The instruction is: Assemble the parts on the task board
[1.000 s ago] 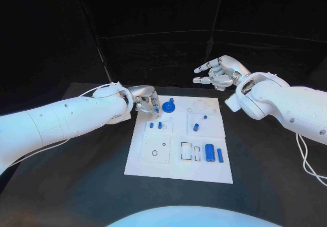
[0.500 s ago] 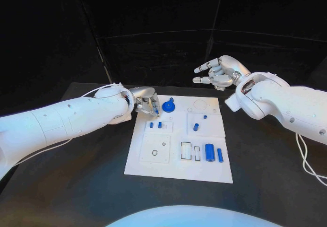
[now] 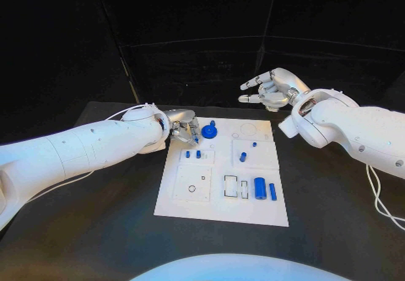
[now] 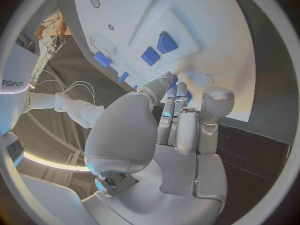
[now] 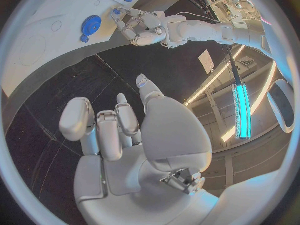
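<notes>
Left hand (image 3: 182, 130): fingers curled, pinching a small blue part (image 3: 194, 136) over the white task board's (image 3: 221, 205) 11 o'clock corner.
Right hand (image 3: 270, 89): fingers spread, holding nothing, raised beyond the board.

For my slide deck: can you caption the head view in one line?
Left hand at the far left corner of the task board holding a small blue part; right hand raised, open, beyond the board.

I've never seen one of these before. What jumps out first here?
A white task board lies mid-table, dotted with small blue parts, the roundest being a blue disc at its far end. The left hand reaches down beside that disc, fingers curled together. The right hand hangs open above the table's far edge.
</notes>
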Controlling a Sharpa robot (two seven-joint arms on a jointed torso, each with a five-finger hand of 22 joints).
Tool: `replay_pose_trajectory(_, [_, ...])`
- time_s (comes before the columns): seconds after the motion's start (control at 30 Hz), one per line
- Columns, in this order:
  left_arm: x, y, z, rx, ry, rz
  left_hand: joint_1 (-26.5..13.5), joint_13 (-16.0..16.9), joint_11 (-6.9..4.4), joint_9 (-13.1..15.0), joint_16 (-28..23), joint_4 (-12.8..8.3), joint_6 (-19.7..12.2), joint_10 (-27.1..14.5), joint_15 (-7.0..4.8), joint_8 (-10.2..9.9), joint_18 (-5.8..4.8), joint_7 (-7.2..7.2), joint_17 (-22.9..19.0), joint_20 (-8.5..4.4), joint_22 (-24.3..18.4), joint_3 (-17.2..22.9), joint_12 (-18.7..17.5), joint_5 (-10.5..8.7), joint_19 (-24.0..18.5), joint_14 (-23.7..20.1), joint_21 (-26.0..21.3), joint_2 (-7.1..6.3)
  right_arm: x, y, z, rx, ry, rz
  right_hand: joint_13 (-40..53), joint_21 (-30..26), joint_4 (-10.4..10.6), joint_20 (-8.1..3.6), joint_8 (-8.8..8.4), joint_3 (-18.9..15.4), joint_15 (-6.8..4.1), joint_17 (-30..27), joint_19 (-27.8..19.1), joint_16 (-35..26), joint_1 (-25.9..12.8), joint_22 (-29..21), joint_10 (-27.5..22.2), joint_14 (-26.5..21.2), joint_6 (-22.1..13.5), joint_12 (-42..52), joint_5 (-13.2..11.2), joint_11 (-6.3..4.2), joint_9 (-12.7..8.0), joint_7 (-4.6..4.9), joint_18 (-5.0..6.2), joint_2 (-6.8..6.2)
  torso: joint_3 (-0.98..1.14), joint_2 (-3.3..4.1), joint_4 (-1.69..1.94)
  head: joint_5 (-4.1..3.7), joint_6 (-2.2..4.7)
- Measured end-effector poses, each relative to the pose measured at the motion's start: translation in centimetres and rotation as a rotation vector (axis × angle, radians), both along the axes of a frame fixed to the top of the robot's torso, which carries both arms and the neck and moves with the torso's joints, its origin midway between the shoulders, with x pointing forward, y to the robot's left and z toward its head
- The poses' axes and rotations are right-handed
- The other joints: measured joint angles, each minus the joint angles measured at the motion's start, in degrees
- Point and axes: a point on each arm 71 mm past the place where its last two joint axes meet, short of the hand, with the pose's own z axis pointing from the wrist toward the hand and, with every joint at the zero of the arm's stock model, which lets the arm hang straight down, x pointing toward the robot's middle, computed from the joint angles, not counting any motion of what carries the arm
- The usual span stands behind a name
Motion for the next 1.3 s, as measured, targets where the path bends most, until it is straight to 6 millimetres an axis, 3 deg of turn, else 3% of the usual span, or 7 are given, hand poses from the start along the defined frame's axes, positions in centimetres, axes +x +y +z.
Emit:
replay_pose_trajectory(0.93, [0.02,-0.11,-0.32,0.021,0.036,-0.005,-0.2,0.0,0.00,0.0,0.0,0.0,0.0,0.0,0.00,-0.3,0.00,-0.01,-0.2,0.16,0.2,0.0,-0.5,0.00,0.2,0.0,0.2,-0.17,0.00,0.00,0.00,0.000,0.000,0.000,0.0,0.0,0.0,0.00,0.00,0.0,0.00,0.0,0.0,0.0,0.0,0.0,0.0,0.0,0.0,0.0,0.0,0.00,0.0,0.00,0.00,0.00,-0.03,-0.02,0.04,0.02,-0.23])
replay_pose_trajectory(1.3, [0.07,-0.07,-0.46,0.028,0.044,0.001,-0.9,0.0,0.21,-0.2,0.0,0.1,-3.2,-0.2,0.21,-3.8,0.00,0.62,-0.6,0.32,0.4,0.8,-2.7,0.00,0.3,0.2,0.2,-0.94,0.00,-0.07,0.00,0.000,0.000,-0.001,0.0,0.0,0.0,0.00,0.00,0.0,0.00,0.0,0.0,0.0,0.0,0.0,0.0,0.0,0.0,0.0,0.0,0.00,0.0,0.00,0.00,0.00,-0.02,-0.02,0.02,0.00,-0.22])
